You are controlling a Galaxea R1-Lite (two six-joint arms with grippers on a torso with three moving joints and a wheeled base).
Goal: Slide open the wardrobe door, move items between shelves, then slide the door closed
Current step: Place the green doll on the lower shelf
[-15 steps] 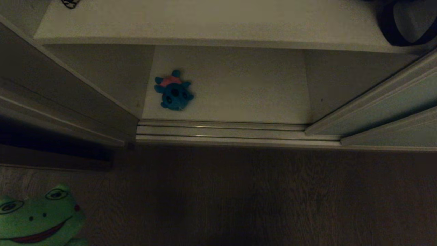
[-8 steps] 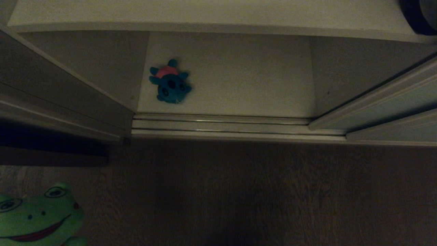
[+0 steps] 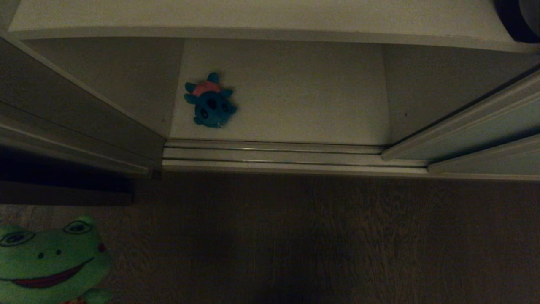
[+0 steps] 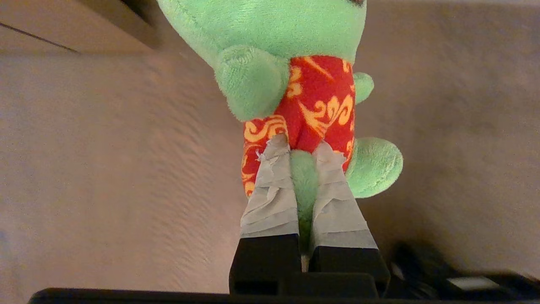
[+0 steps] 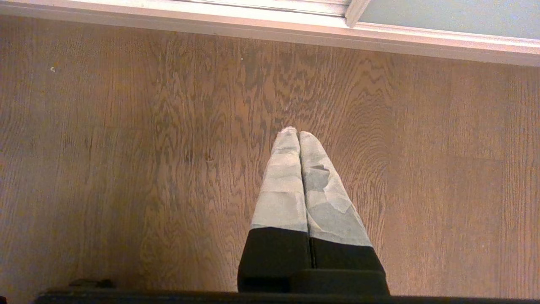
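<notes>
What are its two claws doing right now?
Left end effector: closed on the green frog plush, pinching its leg.
Right end effector: closed, empty, above the wooden floor.

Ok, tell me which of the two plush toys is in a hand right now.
The green frog plush in red flowered shorts: the left hand pinches its leg above the wooden floor. The teal plush lies untouched on the bottom shelf.

Wardrobe opening between side panel and sliding wardrobe door: lower shelf mostly bare (teal plush at left); upper shelf overhangs.
</notes>
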